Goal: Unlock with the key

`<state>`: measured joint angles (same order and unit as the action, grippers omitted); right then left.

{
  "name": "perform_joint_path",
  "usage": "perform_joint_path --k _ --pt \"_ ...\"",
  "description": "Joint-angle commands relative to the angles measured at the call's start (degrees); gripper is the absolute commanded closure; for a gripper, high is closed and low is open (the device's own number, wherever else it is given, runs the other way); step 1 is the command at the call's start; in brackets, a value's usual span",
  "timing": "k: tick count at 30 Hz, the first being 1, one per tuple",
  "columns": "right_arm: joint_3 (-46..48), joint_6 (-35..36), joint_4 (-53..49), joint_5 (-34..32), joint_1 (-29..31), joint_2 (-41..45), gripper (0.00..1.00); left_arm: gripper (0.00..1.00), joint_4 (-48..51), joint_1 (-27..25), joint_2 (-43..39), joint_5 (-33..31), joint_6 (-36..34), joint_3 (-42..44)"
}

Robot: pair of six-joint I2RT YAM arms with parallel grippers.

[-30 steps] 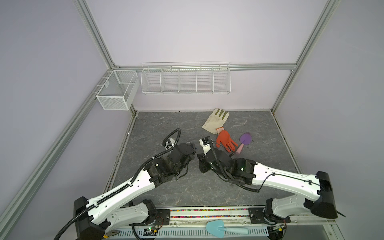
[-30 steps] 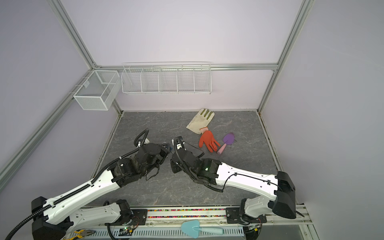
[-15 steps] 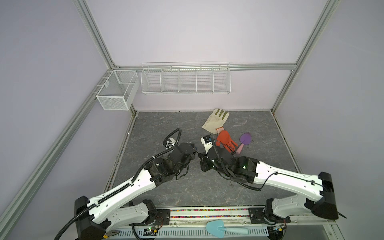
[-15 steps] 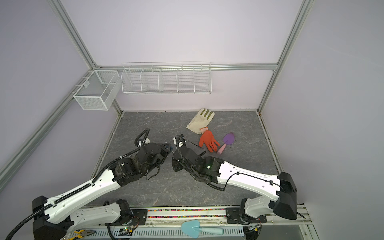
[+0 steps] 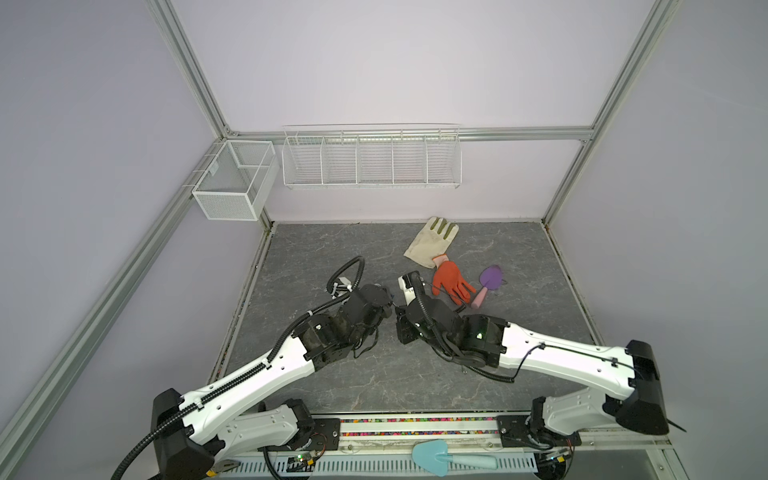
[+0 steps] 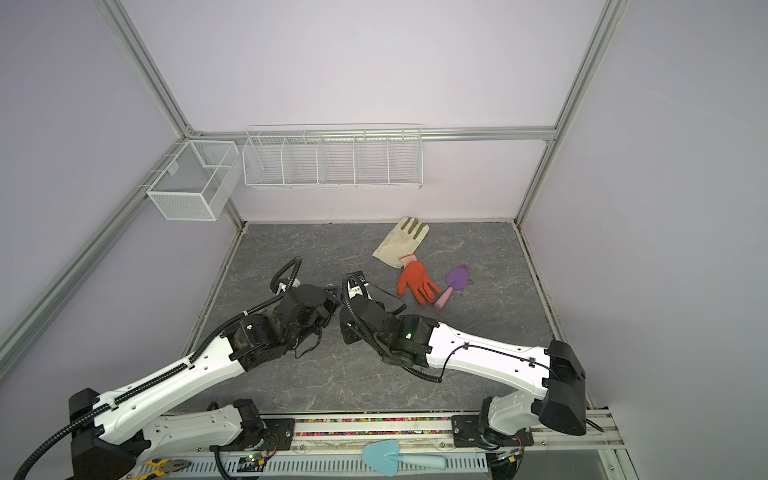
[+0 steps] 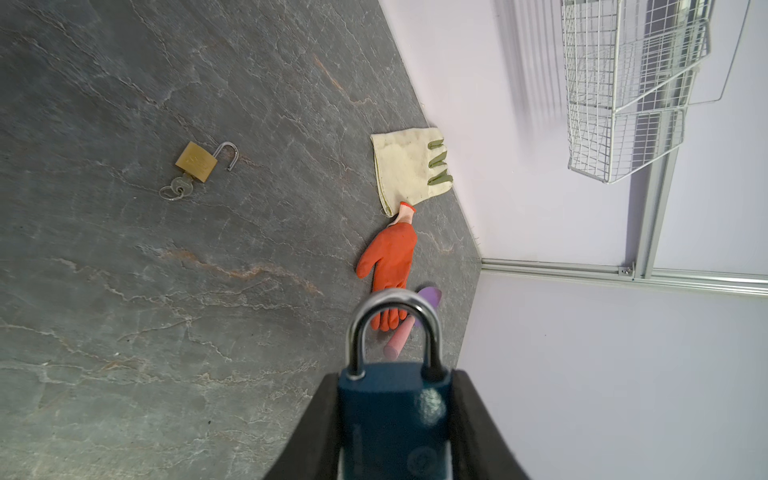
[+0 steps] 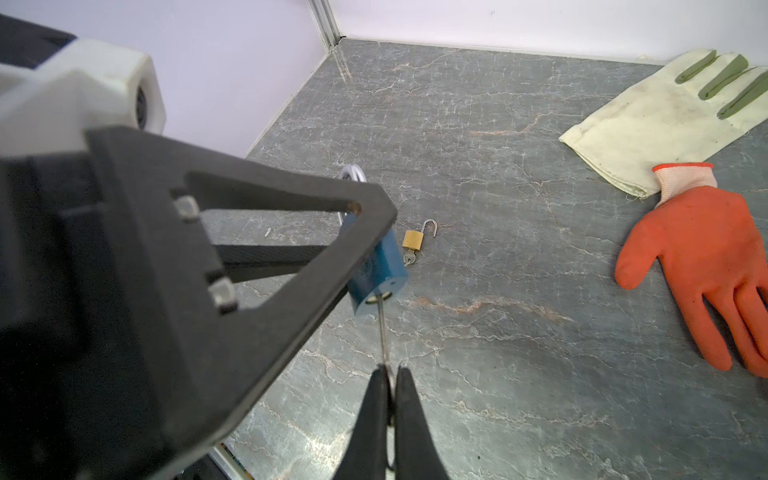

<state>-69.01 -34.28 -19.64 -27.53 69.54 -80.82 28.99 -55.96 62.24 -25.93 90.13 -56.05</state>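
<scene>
Grey marbled surface (image 8: 498, 332) is lying below the left tool (image 7: 392, 376), which is clamping a heavy-looking, rigid blue metal padlock (image 7: 392, 419) by its flat sides. The right tool (image 8: 390, 370) is pinching a thin, probably slippery silver key (image 8: 383, 332), tip meeting the keyhole (image 8: 379, 297) just ahead.

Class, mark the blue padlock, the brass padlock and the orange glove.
blue padlock (image 7: 392, 415), left wrist view, on its body.
brass padlock (image 7: 195, 161), left wrist view, on its body.
orange glove (image 8: 702, 237), right wrist view, on its palm.
</scene>
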Motion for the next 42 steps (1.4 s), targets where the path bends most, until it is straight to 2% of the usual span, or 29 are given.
perform_joint_path --k 1,3,7,15,18,24,26,28,29,33,42 --pt "-0.33 -0.63 6.84 2.44 0.42 -1.29 0.93 1.00 -5.03 -0.81 -1.02 3.53 2.25 -0.73" --pt "-0.40 -1.46 6.73 2.57 -0.11 -1.20 0.94 1.00 -4.28 -0.81 -1.41 3.75 2.13 -1.14" --pt "1.33 -2.68 12.31 7.27 -2.15 0.65 0.94 1.00 -2.25 -1.06 -1.44 5.35 1.67 -1.91" --pt "1.78 -5.14 15.66 6.09 -3.33 2.53 0.94 1.00 -3.68 -2.57 -1.94 5.45 1.46 0.33" --pt "1.45 -1.65 16.77 5.06 -1.93 -0.19 0.94 1.00 -5.13 -2.74 -1.47 7.03 0.83 0.25" --pt "-2.51 8.39 14.89 -4.51 2.84 -4.61 0.94 1.00 -3.08 -3.01 -2.30 6.77 0.55 -0.55" --pt "-1.85 7.54 16.52 -2.86 2.31 -4.21 0.94 1.00 -2.31 -3.01 -2.75 6.58 0.64 -0.48" --pt "0.79 3.87 20.69 4.66 -0.01 -2.45 0.94 1.00 -1.66 -2.96 -3.71 5.38 0.66 0.05" --pt "1.41 2.33 21.19 5.66 -0.68 -1.99 0.94 1.00 -1.12 -2.99 -4.21 4.72 0.80 0.30" --pt "0.72 4.66 18.15 0.88 -0.08 -0.67 0.94 1.00 0.88 -2.91 -5.92 2.61 0.03 0.51" --pt "-1.51 5.80 18.71 8.50 -0.45 1.23 0.94 1.00 4.40 -2.92 -6.32 -0.76 -2.02 0.20"
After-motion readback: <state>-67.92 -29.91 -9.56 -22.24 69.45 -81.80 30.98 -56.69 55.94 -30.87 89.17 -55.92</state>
